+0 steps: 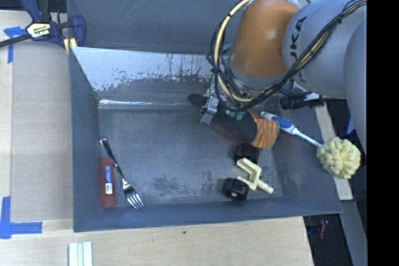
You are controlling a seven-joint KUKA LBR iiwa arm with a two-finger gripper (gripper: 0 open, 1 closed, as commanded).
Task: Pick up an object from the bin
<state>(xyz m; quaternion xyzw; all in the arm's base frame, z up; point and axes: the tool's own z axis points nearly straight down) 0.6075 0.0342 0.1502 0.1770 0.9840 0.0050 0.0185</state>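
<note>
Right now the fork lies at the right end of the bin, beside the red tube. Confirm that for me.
Not quite: the side is wrong. The fork lies at the left end of the bin, beside the red tube. The camera view shows it there, near the front left corner.

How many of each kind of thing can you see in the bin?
Fork: 1
Red tube: 1
Brush with a bumpy yellow head: 1
Cream plastic clip with a black knob: 1
Orange-brown thing, half hidden: 1
Total: 5 that I can make out
</note>
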